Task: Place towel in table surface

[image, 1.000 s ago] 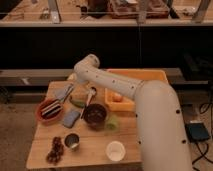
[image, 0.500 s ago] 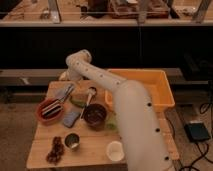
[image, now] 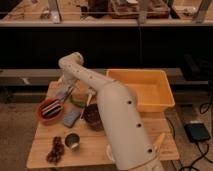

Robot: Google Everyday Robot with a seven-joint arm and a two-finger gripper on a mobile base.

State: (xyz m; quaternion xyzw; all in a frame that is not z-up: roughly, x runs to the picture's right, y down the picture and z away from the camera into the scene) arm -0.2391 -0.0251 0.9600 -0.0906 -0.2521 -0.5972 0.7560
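The tool (image: pixel 64 93) hovers centre left by the red bowl (image: pixel 49 109); whether it holds the towel, I cannot tell. Lower slowly onto the grey cloth, clear of the bowl.

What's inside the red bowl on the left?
A dark striped item lies in the red bowl; the gripper hangs by its far rim, over the grey cloth.

No legible text, labels or numbers anywhere in view
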